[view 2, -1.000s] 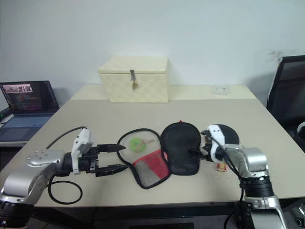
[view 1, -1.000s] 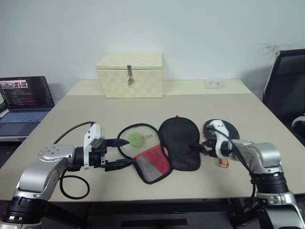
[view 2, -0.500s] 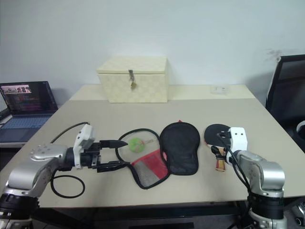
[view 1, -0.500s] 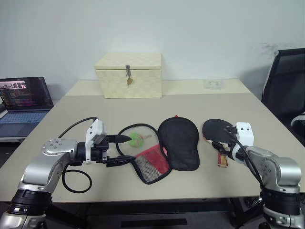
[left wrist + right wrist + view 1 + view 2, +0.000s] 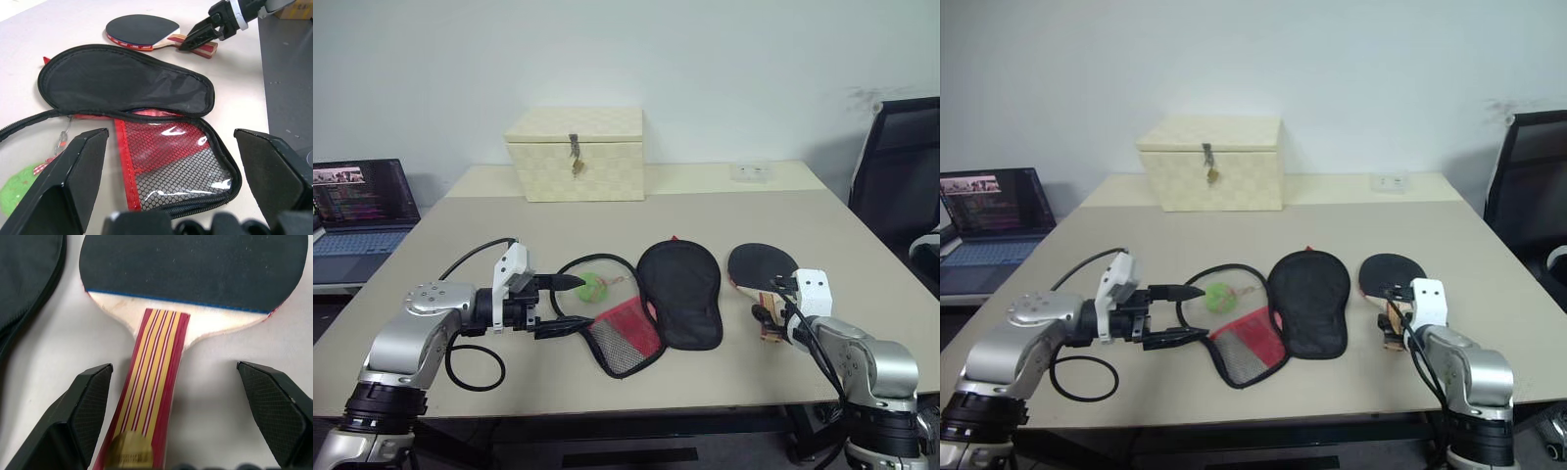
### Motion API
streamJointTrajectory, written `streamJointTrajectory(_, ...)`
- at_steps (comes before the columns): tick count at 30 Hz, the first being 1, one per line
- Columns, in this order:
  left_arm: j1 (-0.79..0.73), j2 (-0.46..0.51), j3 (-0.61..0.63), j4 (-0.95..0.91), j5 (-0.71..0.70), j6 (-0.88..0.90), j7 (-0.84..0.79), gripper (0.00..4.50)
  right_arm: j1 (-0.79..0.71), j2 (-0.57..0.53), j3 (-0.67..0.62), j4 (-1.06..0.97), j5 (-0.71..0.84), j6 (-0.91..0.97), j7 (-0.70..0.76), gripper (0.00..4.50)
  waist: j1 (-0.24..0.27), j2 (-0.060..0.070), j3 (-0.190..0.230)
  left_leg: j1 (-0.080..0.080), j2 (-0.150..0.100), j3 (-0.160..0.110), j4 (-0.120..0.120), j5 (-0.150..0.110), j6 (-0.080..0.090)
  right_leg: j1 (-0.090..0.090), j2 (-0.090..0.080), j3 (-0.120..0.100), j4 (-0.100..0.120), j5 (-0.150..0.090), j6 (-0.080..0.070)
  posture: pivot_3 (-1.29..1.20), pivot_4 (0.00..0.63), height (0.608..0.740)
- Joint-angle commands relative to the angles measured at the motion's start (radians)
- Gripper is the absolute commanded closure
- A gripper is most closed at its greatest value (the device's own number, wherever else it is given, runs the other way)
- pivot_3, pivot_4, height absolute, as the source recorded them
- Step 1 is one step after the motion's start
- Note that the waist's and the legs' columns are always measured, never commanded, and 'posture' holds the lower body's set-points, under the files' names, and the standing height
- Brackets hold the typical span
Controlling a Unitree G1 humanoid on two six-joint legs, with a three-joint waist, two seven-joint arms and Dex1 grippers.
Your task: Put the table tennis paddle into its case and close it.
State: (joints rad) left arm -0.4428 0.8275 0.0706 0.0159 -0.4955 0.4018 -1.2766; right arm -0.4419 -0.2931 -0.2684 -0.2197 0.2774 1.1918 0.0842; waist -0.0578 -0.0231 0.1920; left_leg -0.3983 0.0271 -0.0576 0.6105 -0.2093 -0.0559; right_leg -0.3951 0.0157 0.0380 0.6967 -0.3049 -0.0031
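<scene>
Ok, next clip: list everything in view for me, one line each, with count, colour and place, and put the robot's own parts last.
table: one, beige, under everything.
woven box: one, cream, metal latch, far side of table.
laptop: one, dark, screen lit, off the table's left.
office chair: one, black, far right.
case: one, black with red mesh pocket, lying open at table centre.
green charm: one, inside the case's cord loop.
paddle: one, black face up, striped handle, right of case.
left tool: open, at the case's mesh end.
right tool: open, straddling the paddle handle.
</scene>
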Motion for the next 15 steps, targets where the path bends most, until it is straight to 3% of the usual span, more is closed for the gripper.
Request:
streamJointTrajectory(1, 0.009, 0.006, 0.031, -0.023, -0.005, -0.020, 0.007, 0.00, -0.015, -0.009, 0.029, 0.034, -0.015, -0.048, 0.009, 0.02, 0.000, 0.000, 0.000, 0.000, 0.000, 0.000, 0.000, 0.000, 0.000, 0.000, 0.000, 0.000, 0.000, 0.000, 0.000, 0.00, 0.150, 0.740)
streamJointTrajectory(2, 0.011, 0.007, 0.033, -0.025, -0.007, -0.020, 0.008, 0.00, -0.015, -0.009, 0.037, 0.041, -0.019, -0.055, 0.011, 0.02, 0.000, -0.001, 0.000, 0.000, 0.000, 0.001, 0.000, 0.000, 0.000, 0.000, 0.000, 0.001, 0.000, 0.000, 0.000, 0.00, 0.150, 0.740)
streamJointTrajectory(5, 0.020, 0.007, 0.042, -0.035, -0.016, -0.016, 0.014, 0.00, -0.014, 0.000, 0.049, 0.057, -0.027, -0.068, 0.009, 0.58, 0.000, -0.002, -0.001, 0.001, 0.000, 0.001, 0.000, 0.000, 0.000, 0.000, 0.000, 0.002, 0.000, 0.000, 0.001, 0.00, 0.150, 0.740)
streamJointTrajectory(12, 0.049, 0.008, 0.057, -0.062, -0.031, -0.004, 0.027, 0.00, -0.044, -0.005, 0.036, 0.104, -0.072, -0.175, -0.042, 2.83, -0.001, -0.002, -0.001, 0.001, 0.001, 0.003, 0.000, 0.000, 0.000, 0.000, 0.001, 0.003, 0.000, 0.001, 0.001, 0.00, 0.150, 0.740)
streamJointTrajectory(15, 0.060, 0.013, 0.064, -0.069, -0.038, 0.003, 0.029, 0.00, -0.075, -0.023, 0.030, 0.115, -0.086, -0.223, -0.057, 3.41, 0.001, -0.002, -0.001, 0.001, 0.000, 0.003, 0.001, 0.000, 0.000, 0.000, 0.000, 0.003, 0.000, 0.002, 0.003, 0.00, 0.150, 0.740)
